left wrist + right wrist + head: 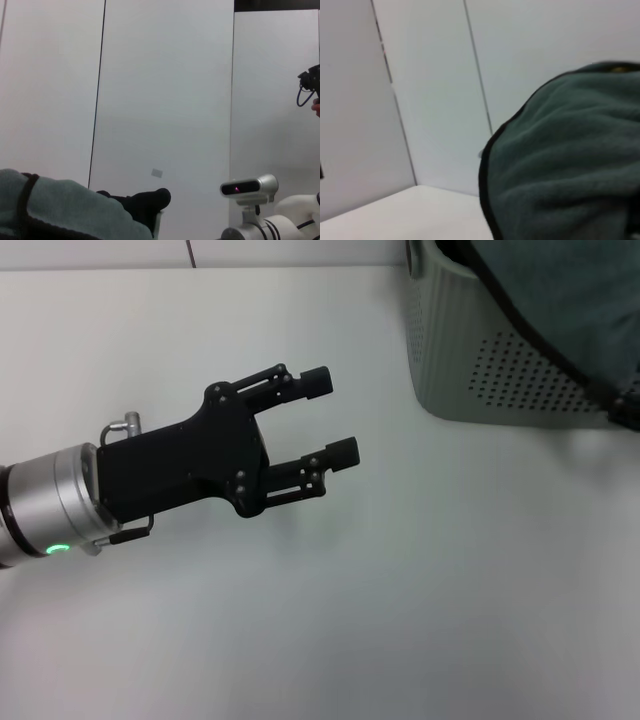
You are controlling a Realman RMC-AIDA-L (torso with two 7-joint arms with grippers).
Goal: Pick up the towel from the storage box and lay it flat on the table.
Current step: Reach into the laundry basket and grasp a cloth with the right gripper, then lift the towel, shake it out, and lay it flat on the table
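While draped, towel (560, 290) over storage box (500, 370)

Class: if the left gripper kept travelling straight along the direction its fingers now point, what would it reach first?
Probably the pale grey-green perforated plastic storage box; the open left gripper points that way over bare white table, though its height is unclear.
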